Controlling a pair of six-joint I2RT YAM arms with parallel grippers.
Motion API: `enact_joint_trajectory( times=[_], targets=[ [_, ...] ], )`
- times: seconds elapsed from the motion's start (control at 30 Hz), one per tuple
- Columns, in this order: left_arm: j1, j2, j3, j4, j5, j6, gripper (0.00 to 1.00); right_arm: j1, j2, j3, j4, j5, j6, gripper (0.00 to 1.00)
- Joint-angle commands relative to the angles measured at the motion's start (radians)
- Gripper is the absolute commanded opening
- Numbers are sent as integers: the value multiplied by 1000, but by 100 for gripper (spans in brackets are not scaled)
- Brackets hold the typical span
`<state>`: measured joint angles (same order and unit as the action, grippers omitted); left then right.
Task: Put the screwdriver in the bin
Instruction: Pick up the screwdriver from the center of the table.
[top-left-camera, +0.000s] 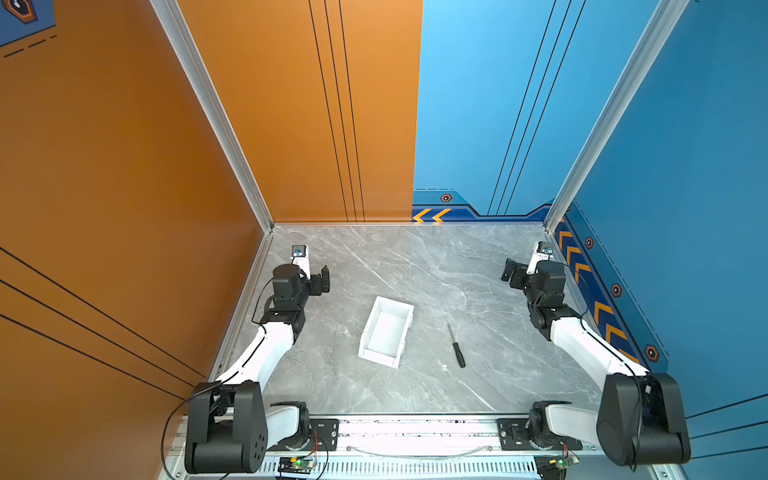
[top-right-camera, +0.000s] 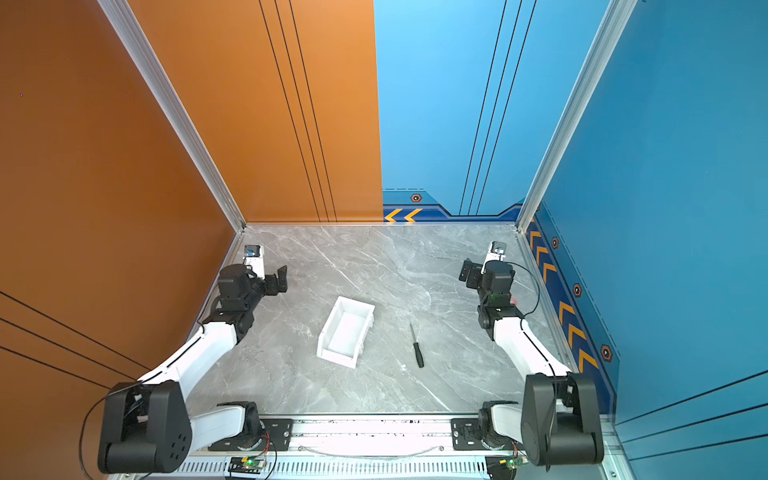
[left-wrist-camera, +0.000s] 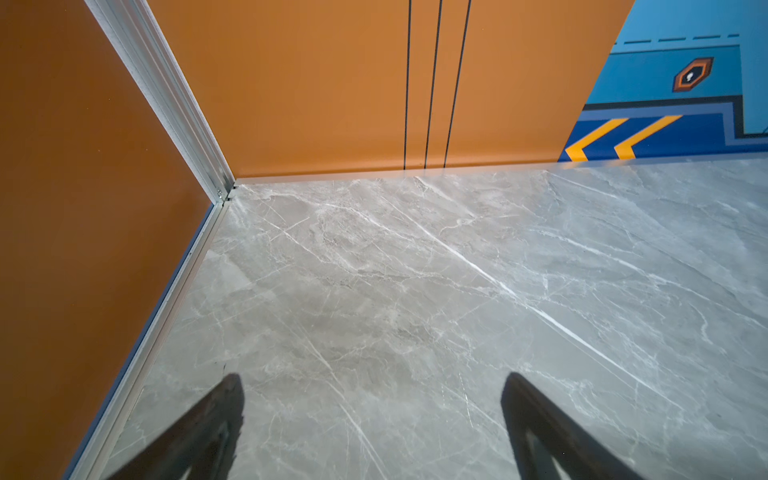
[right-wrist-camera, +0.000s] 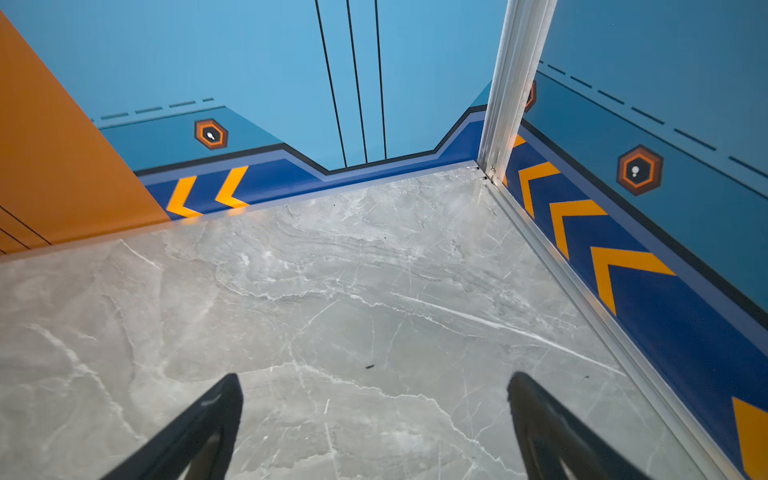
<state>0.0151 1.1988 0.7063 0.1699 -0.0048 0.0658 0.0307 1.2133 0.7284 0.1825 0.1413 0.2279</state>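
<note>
Top views both show nothing done yet: the screwdriver (top-left-camera: 456, 345) lies on the marble tabletop (top-left-camera: 457, 270) at 3 o'clock of the empty white bin (top-left-camera: 369, 328), apart from it. Left gripper (left-wrist-camera: 374, 378) and right gripper (right-wrist-camera: 374, 376) are spread wide, holding nothing, so grasp, carry and drop all remain.

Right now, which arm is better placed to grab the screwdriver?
Right. The screwdriver lies on the right tool's side of the bin, and the bin stands between it and the left tool. Both tools are open and empty.
</note>
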Motion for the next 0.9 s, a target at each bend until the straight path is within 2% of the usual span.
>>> enact_joint_trajectory(
  times=[0.0,0.07,0.13,0.23,0.3,0.37,0.47,0.57,0.67,0.8,0.87],
  targets=[
    [5,-48,130,-469,70,107,98,-24,-105,92,-404,-28,269,100],
    [3,-55,232,-663,113,144,98,-97,-186,73,-450,-274,347,100],
    [5,-62,296,-787,143,152,98,-110,-273,22,-438,-359,392,100],
    [-7,-68,384,-947,169,158,98,-52,-392,23,-579,-312,390,100],
    [-19,-68,427,-1036,164,164,98,15,-445,29,-669,-268,379,95],
    [-26,-82,454,-1098,173,170,98,111,-470,41,-763,-209,369,87],
    [-38,-132,447,-1126,190,199,98,278,-471,47,-858,-100,386,83],
    [-59,-179,431,-1128,156,211,98,438,-421,44,-914,8,423,82],
    [-72,-192,430,-1133,139,210,98,552,-340,32,-925,34,457,77],
    [-81,-186,426,-1133,144,180,98,658,-211,21,-896,63,468,75],
    [-88,-178,428,-1133,155,163,98,698,-152,9,-869,51,474,70]
  ],
)
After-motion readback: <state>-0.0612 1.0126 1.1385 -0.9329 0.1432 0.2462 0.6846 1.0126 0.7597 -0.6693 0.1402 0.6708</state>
